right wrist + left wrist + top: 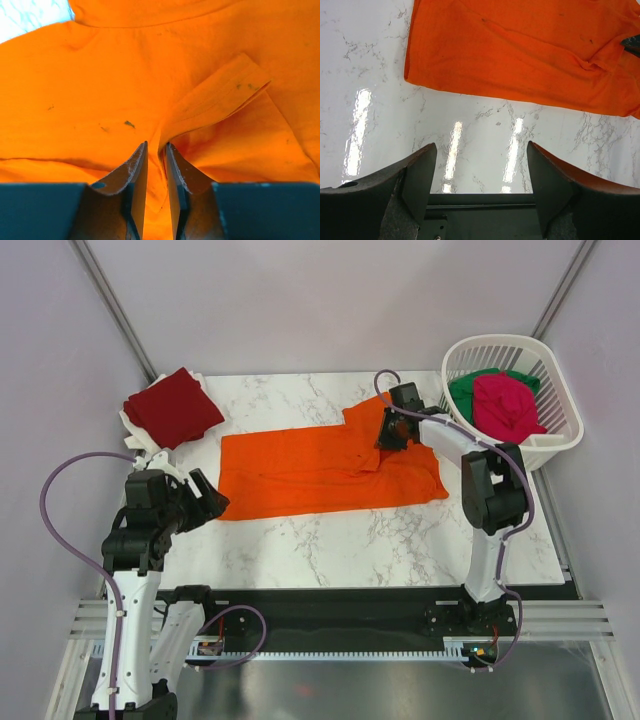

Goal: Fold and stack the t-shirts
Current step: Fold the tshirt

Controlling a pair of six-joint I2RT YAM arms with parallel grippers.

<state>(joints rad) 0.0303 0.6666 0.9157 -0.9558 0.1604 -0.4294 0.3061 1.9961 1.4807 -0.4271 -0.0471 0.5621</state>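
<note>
1. The orange shirt (pixel 320 472) lies stretched across the middle of the worktop (pixel 300 540), its long axis running left to right, its right end rumpled
2. The right pincer (pixel 388 430) is down on that rumpled end, toward the far edge; seen from its wrist, the jaws stand nearly together with a raised ridge of orange cloth caught between them
3. The left pincer (pixel 205 498) is spread wide and holds nothing, hanging over bare marble just off the shirt's near left corner; the cloth lies ahead of it and off to its right
4. Each arm is nearest its own end of the strip, so a fold along the length looks to me like the right arm's move, with the left one placed to take the other end
5. A dark red shirt (pixel 172 407) sits folded at the far left corner; a pink shirt (pixel 505 405) and a green shirt (pixel 462 390) wait in the basket (pixel 560 440) at the far right corner
</note>
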